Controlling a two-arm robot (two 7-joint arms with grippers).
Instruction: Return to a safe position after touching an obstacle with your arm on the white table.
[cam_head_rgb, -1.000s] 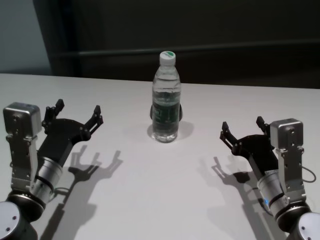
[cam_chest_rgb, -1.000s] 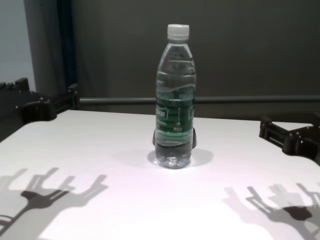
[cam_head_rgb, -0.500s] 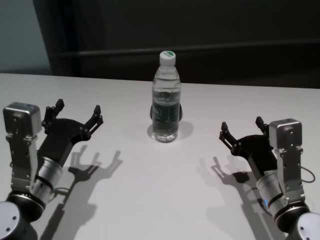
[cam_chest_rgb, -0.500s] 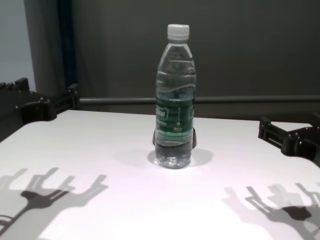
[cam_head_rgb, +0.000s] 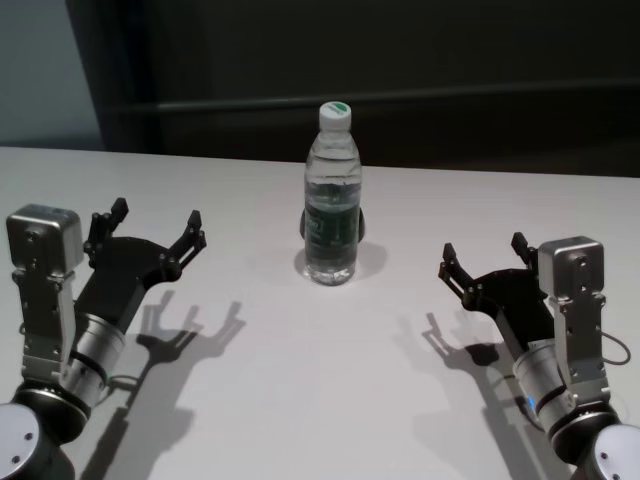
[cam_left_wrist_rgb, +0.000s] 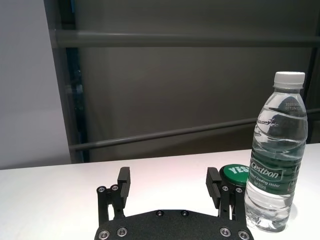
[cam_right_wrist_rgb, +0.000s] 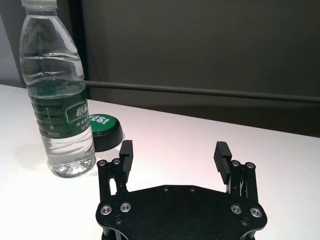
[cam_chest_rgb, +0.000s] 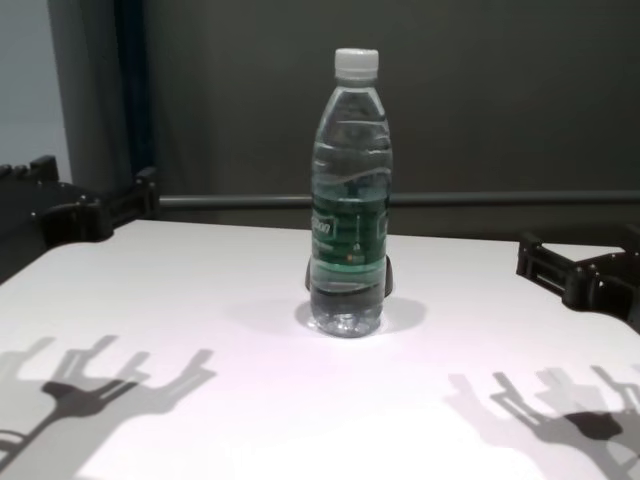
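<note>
The obstacle, a clear water bottle with a white cap and a green label, stands upright at the middle of the white table. It also shows in the chest view as the bottle. My left gripper hovers open to the bottle's left, well apart from it. My right gripper hovers open to its right, also apart. The left wrist view shows the left gripper empty, with the bottle off to one side. The right wrist view shows the right gripper empty and the bottle beside it.
A low green round button on a dark base sits just behind the bottle, seen as a dark lump from the head. A dark wall with a horizontal rail runs behind the table's far edge.
The right arm has edged very slightly to the left. The bottle and the left arm have not moved.
</note>
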